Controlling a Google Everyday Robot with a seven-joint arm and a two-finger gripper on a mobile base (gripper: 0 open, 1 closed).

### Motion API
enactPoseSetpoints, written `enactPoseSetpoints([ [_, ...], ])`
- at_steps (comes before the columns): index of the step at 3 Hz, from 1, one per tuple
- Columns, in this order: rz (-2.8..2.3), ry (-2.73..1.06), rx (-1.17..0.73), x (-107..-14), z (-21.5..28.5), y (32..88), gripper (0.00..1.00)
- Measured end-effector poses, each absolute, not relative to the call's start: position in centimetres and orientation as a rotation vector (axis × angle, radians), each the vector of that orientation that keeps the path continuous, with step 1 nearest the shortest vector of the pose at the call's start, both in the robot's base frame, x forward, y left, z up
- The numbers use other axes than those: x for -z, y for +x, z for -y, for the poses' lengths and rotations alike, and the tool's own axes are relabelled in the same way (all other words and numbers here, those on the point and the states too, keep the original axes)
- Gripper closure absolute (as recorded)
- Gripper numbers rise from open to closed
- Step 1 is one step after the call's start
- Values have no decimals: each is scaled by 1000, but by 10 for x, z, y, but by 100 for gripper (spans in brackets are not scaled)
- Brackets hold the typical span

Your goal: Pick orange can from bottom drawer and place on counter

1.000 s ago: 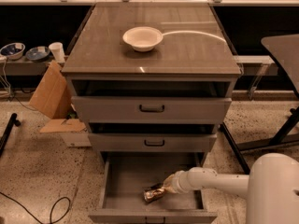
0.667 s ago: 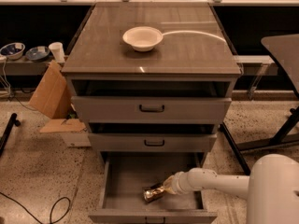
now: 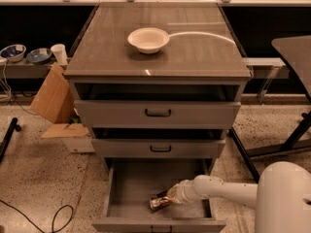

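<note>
The bottom drawer (image 3: 131, 183) is pulled open below the two upper grey drawers. The orange can (image 3: 157, 204) lies on its side on the drawer floor near the front middle, shiny and golden. My gripper (image 3: 166, 198) reaches into the drawer from the right on a white arm and sits right at the can's right end, touching it. The counter (image 3: 194, 52) is the glossy grey-brown cabinet top above.
A white bowl (image 3: 148, 39) stands on the counter near its middle. Cardboard pieces (image 3: 52, 101) lean at the cabinet's left. A dark table and its legs (image 3: 296, 130) stand to the right. A black cable (image 3: 43, 217) lies on the floor at the lower left.
My gripper has shifted slightly left and down, closer onto the can. The can stays in about the same place in the drawer.
</note>
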State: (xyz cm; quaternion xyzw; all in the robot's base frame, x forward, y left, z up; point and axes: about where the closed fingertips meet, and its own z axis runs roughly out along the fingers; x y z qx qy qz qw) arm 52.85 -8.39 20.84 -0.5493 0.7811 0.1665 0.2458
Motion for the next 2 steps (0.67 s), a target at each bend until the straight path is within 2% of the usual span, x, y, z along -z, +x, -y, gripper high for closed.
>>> enactPoseSetpoints([
  [2, -2120, -1549, -494, -195, 59, 530, 12],
])
